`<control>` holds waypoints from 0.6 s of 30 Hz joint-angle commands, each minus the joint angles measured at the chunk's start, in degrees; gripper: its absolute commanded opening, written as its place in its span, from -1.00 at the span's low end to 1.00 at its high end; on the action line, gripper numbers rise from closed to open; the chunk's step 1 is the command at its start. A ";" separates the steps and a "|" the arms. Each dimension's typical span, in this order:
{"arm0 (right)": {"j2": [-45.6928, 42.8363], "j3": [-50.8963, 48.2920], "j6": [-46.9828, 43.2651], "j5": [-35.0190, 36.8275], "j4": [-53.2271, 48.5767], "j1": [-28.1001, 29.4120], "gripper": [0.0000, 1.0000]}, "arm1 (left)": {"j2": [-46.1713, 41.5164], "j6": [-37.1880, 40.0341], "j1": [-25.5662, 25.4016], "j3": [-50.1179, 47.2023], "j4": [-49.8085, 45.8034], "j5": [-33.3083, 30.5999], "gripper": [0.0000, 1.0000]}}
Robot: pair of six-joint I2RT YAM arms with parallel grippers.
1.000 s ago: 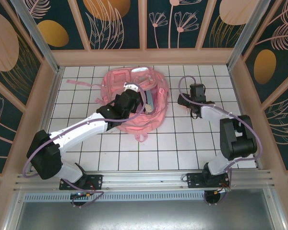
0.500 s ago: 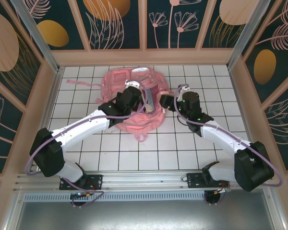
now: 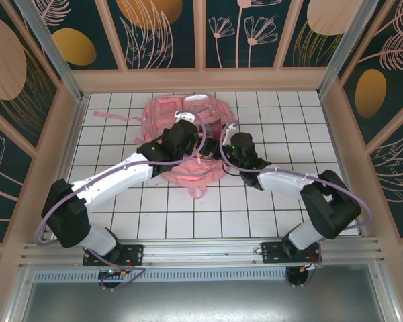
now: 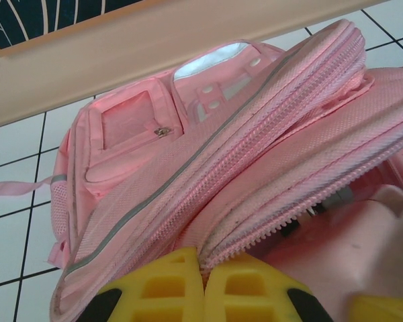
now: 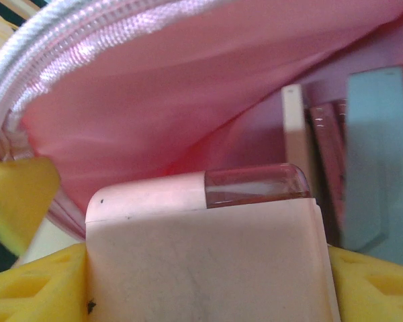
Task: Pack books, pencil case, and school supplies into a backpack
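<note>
Two hands at work on one backpack. Our left hand (image 4: 203, 272) is clenched on the zippered edge of the backpack (image 4: 141, 168), holding the flap up. Our right hand (image 5: 201, 295) grasps the one small pale pink school supplies (image 5: 188, 221) item, right at the opening. Just past it, inside, we spot one pale blue pencil case (image 5: 376, 154) beside the books (image 5: 328, 154), whose edges are too blurred to count. The backpack lies on the white tiled tabletop (image 3: 269, 201).

pink backpack (image 4: 255, 154) w/ grey trim, pale pink school supplies (image 5: 208, 268), white blk-grid table (image 3: 269, 208).
</note>
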 commanded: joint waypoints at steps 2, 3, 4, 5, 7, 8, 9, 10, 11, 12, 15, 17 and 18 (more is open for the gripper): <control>5.43 5.32 2.89 -1.96 7.28 0.64 0.52 | -3.09 -2.49 0.12 2.69 6.65 0.80 -1.00; 6.93 6.38 2.87 -1.83 7.16 0.67 0.52 | -3.32 -2.68 0.07 2.60 6.73 1.24 -1.00; 8.19 7.38 2.69 -1.64 7.04 0.68 0.53 | -3.37 -2.71 0.04 2.48 6.79 1.63 -1.00; 9.53 8.69 2.50 -1.33 6.43 0.74 0.53 | -3.56 -2.72 0.00 2.50 6.78 2.18 -1.00; 12.00 11.31 1.90 -0.65 4.88 0.74 0.53 | -3.83 -2.78 0.05 2.42 6.70 2.43 -1.00; 13.22 12.79 1.33 -0.01 3.69 0.76 0.54 | -3.95 -2.80 0.07 2.21 6.70 2.47 -1.00; 14.37 14.37 0.62 1.21 2.08 0.76 0.57 | -4.26 -2.87 0.00 1.91 6.86 2.51 -1.00; 15.35 15.92 -0.09 2.18 0.32 0.72 0.59 | -4.43 -2.87 0.06 1.76 6.96 2.62 -1.00; 16.38 17.55 -1.03 3.21 -1.33 0.70 0.60 | -4.61 -2.94 0.07 1.57 6.88 2.88 -1.00; 17.21 18.64 -1.74 3.85 -2.51 0.68 0.65 | -4.74 -3.03 0.08 1.37 6.93 2.84 -1.00; 18.26 20.73 -2.66 3.20 -4.94 0.45 0.98 | -5.24 -2.98 0.02 0.73 6.96 1.98 -1.00; 17.53 19.99 -2.75 2.96 -4.58 0.58 0.97 | -5.18 -2.71 0.06 0.50 6.98 1.00 -1.00; 17.05 19.55 -2.71 2.94 -4.51 0.50 0.98 | -5.18 -2.70 0.10 0.47 6.99 0.61 -1.00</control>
